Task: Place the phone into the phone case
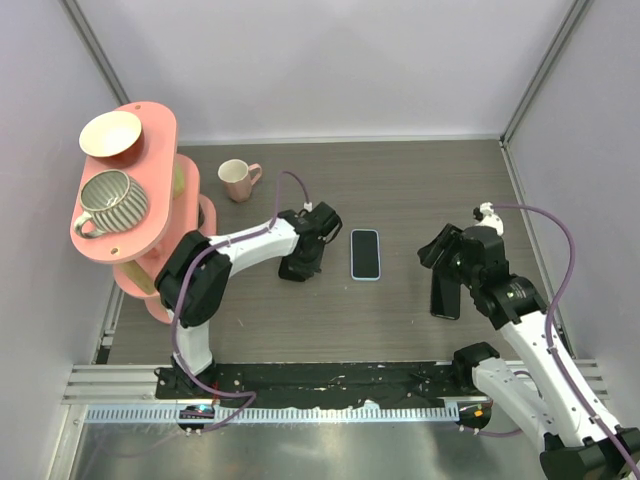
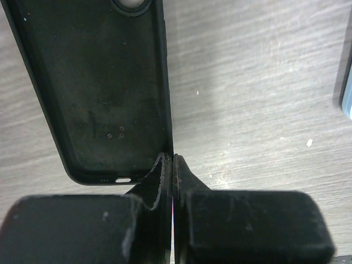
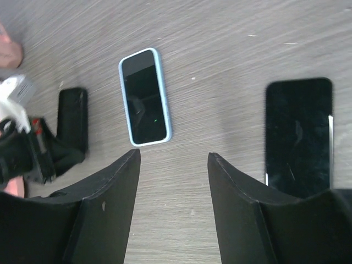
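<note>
I am looking down on a grey wood-grain tabletop [image 1: 400, 190] boxed in by plain white walls. Nearest my side, the right hand [image 3: 173, 154] is hovering over bare wood with its fingers spread apart and nothing between them. A glossy black slab [image 3: 298, 132] is lying flat just beside its outer finger, not gripped. Further in, the phone [image 1: 365, 254] is lying flat and screen-up near the middle of the tabletop, its light-blue rim showing all round. It is sitting between the two hands and touching neither. To its left, the left hand [image 2: 173, 159] is clenching the phone case [image 2: 99, 93]. The fingertips [image 2: 184, 170] are pressing together on the case's side wall, close to its bottom corner. The case is showing me its black hollow inside, with the camera cutout at the far end, and it is staying apart from the phone. I cannot tell whether it is lying fully flat or tipping up. Beyond that, a pink mug [image 1: 236, 180] is standing on the tabletop. At the far left, a pink tiered rack [image 1: 160, 125] is carrying a pale bowl [image 1: 110, 133] and a striped mug [image 1: 112, 198].
</note>
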Tool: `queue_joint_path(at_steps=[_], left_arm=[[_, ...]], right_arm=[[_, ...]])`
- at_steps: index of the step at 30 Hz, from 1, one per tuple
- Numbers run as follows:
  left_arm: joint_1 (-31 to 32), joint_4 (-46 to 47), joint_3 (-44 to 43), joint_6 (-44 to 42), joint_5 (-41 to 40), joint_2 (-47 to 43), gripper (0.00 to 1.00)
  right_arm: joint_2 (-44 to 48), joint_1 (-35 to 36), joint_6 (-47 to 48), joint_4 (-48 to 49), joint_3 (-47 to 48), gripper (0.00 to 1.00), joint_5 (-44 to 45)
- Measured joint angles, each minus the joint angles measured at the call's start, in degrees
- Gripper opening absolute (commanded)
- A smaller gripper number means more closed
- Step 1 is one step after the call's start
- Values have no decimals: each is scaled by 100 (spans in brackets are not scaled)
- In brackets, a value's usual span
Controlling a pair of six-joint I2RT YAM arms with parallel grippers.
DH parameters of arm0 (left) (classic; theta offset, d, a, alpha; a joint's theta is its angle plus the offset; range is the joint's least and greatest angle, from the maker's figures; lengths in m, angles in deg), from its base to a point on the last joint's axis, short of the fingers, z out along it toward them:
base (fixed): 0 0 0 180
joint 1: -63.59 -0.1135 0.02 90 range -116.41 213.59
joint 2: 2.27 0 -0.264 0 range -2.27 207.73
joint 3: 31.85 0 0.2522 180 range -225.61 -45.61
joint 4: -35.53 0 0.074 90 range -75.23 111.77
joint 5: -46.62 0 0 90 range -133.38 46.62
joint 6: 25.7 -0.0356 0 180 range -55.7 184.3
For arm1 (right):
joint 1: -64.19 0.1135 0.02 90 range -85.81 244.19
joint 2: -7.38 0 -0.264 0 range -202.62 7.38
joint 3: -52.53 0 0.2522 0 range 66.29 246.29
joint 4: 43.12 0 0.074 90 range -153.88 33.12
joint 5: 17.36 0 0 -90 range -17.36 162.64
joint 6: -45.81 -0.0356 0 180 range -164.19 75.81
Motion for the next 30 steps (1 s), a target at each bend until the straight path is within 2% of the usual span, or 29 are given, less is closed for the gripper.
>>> queue_joint_path(at_steps=[5,7,11,13,14,15,19,20,21,24,26,27,30], left_arm=[[105,284,546,385,72,-286,4],[87,881,1067,708,407,-472,3],[87,1449,1552,1115,695,-809,4],[142,1624,1775,1292,769,-955,9],[177,1687,1840,1364,776,-1001,14],[223,1742,1899,1416,791,-1049,26],[369,1921,1958,1554,874,-1213,56],[387,1947,1958,1526,890,-1266,69],[404,1974,1958,1543,918,-1368,99],[424,1926,1888,1403,973,-1687,100],[424,1904,1751,1300,966,-1919,100],[424,1895,1674,1217,964,-2057,100],[424,1871,1462,911,837,-2503,100]], right_arm=[[-208,0,-586,-501,221,64,739],[-98,0,-885,-728,227,66,1158],[251,0,-1204,-824,177,67,1637],[409,0,-1362,-916,173,67,1873],[461,-2,-1502,-994,188,67,2013],[435,-2,-1637,-1082,219,67,2129],[28,-2,-2164,-1467,238,71,2476],[-48,-2,-2249,-1537,236,72,2542],[-122,-2,-2293,-1578,232,72,2603],[-219,-2,-2378,-1631,221,78,2841],[-249,-2,-2463,-1659,221,78,3027],[-271,-2,-2509,-1665,214,76,3110],[-439,-22,-2594,-1665,170,31,3274]])
